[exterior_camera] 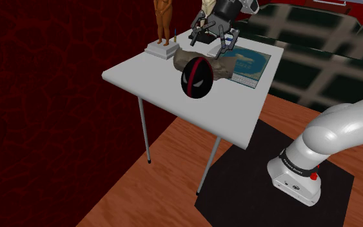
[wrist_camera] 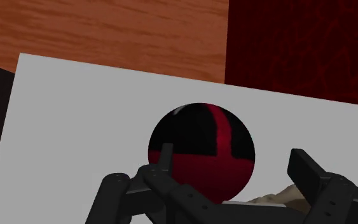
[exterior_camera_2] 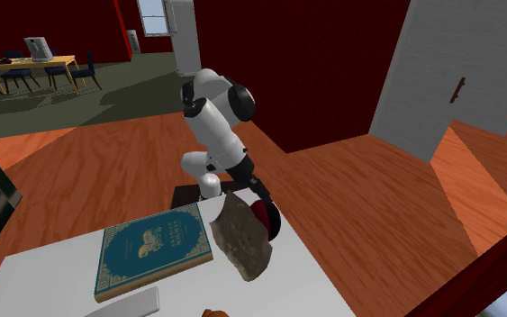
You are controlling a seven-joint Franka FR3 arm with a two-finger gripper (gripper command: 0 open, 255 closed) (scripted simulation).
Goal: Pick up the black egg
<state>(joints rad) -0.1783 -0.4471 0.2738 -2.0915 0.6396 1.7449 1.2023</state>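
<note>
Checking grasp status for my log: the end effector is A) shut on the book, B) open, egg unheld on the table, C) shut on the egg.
B: the end effector stands open, clear of the black-and-red egg, which rests on the white table.

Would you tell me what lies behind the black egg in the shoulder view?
A brown rock lies just behind the egg, which covers its near side. A teal book lies beyond. Whether egg and rock touch is hidden.
</note>
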